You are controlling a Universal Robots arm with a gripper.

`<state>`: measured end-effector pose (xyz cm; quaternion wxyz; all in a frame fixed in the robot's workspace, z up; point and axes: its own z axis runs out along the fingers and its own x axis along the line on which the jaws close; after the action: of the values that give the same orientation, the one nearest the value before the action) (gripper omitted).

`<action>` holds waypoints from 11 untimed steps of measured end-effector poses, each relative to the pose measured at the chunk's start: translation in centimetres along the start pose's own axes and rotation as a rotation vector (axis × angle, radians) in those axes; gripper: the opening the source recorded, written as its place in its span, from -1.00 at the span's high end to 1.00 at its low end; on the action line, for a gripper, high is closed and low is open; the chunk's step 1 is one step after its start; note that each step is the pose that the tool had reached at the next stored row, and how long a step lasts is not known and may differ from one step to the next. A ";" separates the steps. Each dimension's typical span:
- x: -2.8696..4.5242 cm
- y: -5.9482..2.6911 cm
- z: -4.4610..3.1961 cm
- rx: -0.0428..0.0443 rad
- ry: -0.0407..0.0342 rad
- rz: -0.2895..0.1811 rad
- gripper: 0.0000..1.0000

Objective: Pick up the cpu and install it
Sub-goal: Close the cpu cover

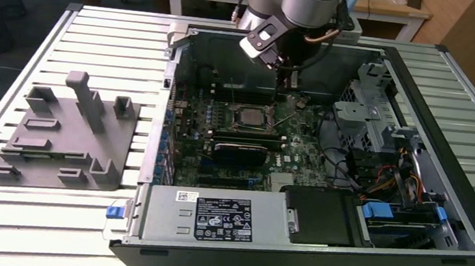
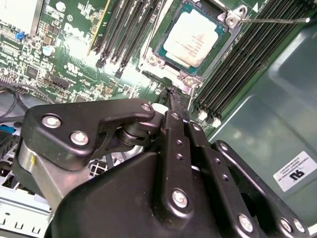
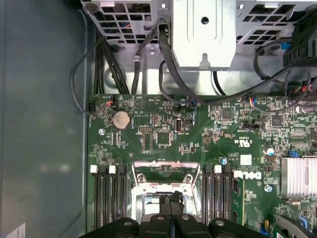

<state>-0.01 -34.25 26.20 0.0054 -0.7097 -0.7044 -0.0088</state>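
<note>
Slatted table (image 1: 98, 35) bears grey fixture (image 1: 61, 149) and computer case (image 1: 313, 261).

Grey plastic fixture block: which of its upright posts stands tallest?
The middle grey post, taller than the wide post and the small post flanking it.

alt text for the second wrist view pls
A silver-topped cpu sits in its socket on a green motherboard, with dark memory slots on both sides. In the foreground the black end effector, closed and empty, points toward the socket.
</note>
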 end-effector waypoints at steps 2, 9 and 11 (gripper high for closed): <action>0.00 0.14 0.01 0.0000 -0.0001 0.000 0.79; 0.01 0.64 0.01 0.0000 0.0000 -0.001 0.79; 0.01 0.75 0.02 0.0000 0.0001 -0.001 0.79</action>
<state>0.74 -34.24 26.19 0.0054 -0.7095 -0.7046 -0.0088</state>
